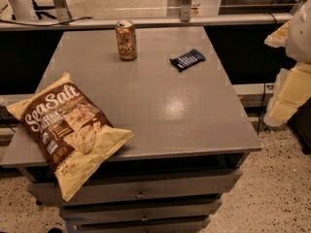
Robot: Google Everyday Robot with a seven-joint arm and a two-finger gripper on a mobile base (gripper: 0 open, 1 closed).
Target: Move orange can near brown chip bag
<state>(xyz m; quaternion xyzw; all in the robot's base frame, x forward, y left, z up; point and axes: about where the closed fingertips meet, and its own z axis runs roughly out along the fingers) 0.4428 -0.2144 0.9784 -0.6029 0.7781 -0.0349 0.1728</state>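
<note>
The orange can (126, 40) stands upright at the far edge of the grey table (160, 106), left of middle. The brown chip bag (68, 130) lies flat at the near left corner, its lower end hanging over the front edge. The can and the bag are well apart. Pale segments of my arm (291, 86) show at the right edge, beside and off the table. My gripper is in view at that edge.
A flat dark blue snack bar wrapper (187, 59) lies to the right of the can. Drawers (141, 194) sit under the table top. A rail (146, 21) runs behind the table. Speckled floor lies at the right.
</note>
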